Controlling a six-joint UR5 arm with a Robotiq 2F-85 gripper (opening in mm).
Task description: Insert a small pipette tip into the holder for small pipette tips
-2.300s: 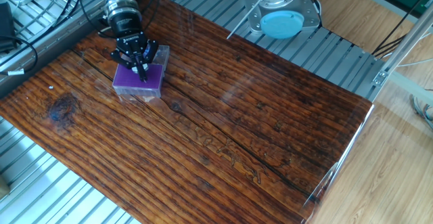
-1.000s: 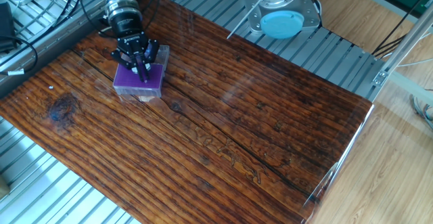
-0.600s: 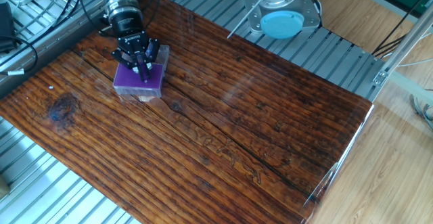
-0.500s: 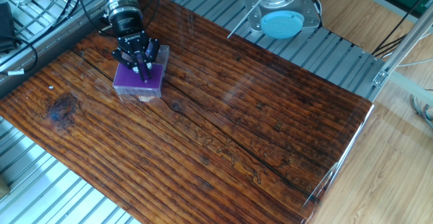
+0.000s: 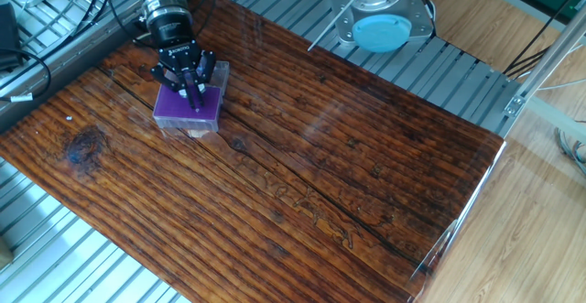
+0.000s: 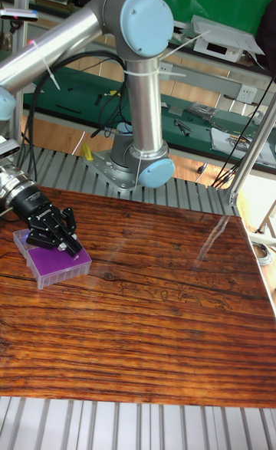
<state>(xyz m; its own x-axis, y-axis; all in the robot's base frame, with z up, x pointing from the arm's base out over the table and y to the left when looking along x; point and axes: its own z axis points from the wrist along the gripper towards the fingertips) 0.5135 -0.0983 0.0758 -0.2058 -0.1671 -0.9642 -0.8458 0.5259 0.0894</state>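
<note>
Even, bright overhead light in both views; no hard shadows. Pale glare streaks cross the glossy dark-brown wooden bench [image 5: 302, 147], esp. toward its right edge [image 6: 211, 239]. Focus ok, fine detail soft w/ low res.

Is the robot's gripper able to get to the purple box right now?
Probably yes. The gripper hangs right over the purple box, fingers pointing nearly level across its top, and nothing else on the table sits between them. Whether the fingers hold a tip is too small to tell.

One purple-topped tip holder [image 5: 189, 108] [image 6: 52, 264]; one arm [image 6: 138, 74]; one wooden table [image 5: 302, 175].
</note>
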